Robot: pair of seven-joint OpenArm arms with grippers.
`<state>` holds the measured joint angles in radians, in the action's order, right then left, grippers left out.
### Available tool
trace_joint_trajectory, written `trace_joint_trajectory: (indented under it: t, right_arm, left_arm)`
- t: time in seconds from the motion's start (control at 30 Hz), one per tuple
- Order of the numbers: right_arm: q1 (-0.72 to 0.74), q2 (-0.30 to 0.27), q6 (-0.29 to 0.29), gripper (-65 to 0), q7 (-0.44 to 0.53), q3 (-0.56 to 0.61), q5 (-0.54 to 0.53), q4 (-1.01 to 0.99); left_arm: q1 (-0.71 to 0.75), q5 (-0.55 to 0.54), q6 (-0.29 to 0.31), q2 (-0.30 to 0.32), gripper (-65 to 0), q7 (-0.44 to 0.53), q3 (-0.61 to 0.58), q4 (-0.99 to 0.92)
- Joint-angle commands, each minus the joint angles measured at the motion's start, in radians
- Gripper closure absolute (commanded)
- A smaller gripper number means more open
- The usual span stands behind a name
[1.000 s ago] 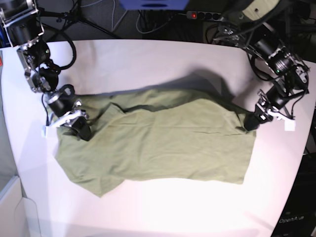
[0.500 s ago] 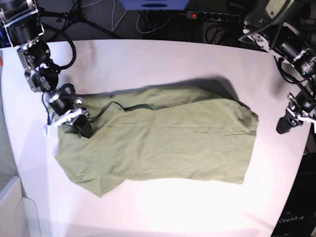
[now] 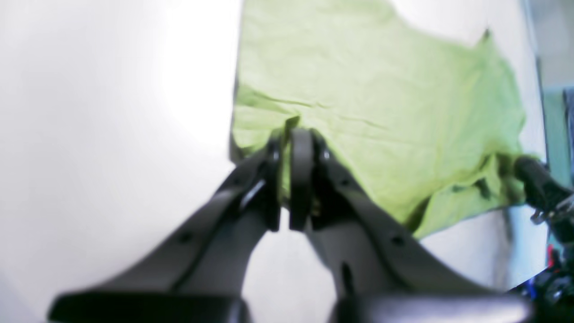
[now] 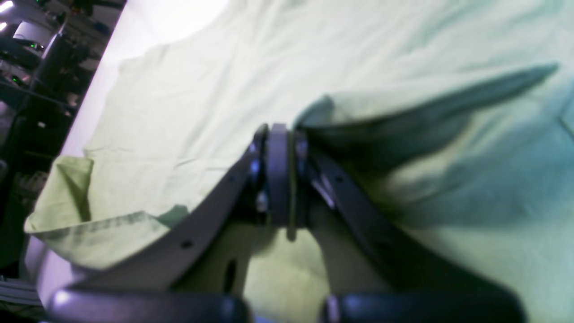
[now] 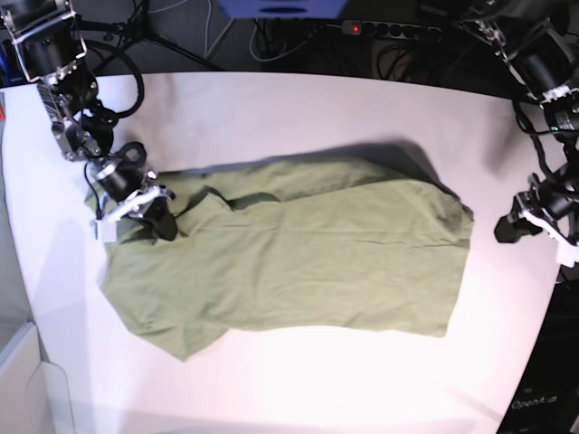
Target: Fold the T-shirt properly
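Note:
The olive-green T-shirt (image 5: pixel 308 262) lies spread and wrinkled across the white table (image 5: pixel 298 117), with its long side running left to right. My right gripper (image 5: pixel 166 226) sits at the shirt's left end. In the right wrist view this gripper (image 4: pixel 278 130) is shut, and a raised fold of the T-shirt (image 4: pixel 202 89) is pinched at its tips. My left gripper (image 5: pixel 505 231) hovers over bare table just right of the shirt's right edge, apart from the cloth. Seen from the left wrist, that gripper (image 3: pixel 291 134) is shut with nothing in it, and the T-shirt (image 3: pixel 381 89) lies beyond it.
Cables and a power strip (image 5: pixel 380 29) lie past the table's far edge. A pale box (image 5: pixel 18 380) stands off the near left corner and dark equipment (image 5: pixel 543 389) off the near right. Bare tabletop surrounds the shirt on all sides.
My left gripper has drawn back to the right, off the shirt's right edge, and that corner now lies rumpled and folded over. My right gripper has shifted slightly up and right with the fabric.

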<state>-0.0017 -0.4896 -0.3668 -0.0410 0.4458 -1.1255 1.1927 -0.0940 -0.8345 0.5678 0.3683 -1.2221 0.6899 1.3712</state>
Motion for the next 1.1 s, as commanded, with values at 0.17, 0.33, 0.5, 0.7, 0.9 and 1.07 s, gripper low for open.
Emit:
trace_joint_trajectory:
  t: [0.17,0.33,0.5,0.7,0.9,1.07]
  right_arm:
    - [-0.002,-0.016,-0.013,-1.0,0.019,-0.009,-0.006,0.016]
    - [-0.005,-0.017,-0.013,-1.0,0.019,-0.008,-0.006,0.019]
    - [-0.004,-0.016,-0.013,-1.3,0.019,-0.008,-0.006,0.020]
    - [-0.004,-0.011,-0.013,-1.3,0.019,-0.008,-0.006,0.019]
    - [-0.004,-0.011,-0.013,-1.3,0.019,-0.008,-0.006,0.020]
    - [-0.004,-0.011,-0.013,-1.3,0.019,-0.008,-0.006,0.020]
  left_arm:
    - [0.150,0.077,0.007,0.114,-3.1,0.107,-0.135,0.178]
    - [0.291,0.287,0.011,0.088,-3.2,0.209,-0.151,0.327]
    - [0.313,0.495,0.011,0.016,-4.5,0.291,-0.207,0.397]
    - [0.307,0.782,0.011,-0.091,-28.4,0.417,-0.296,0.425]
    - [0.314,1.099,0.013,-0.168,-45.7,0.670,-0.459,0.397]
    - [0.308,1.250,0.013,-0.206,-44.1,0.772,-0.494,0.366]
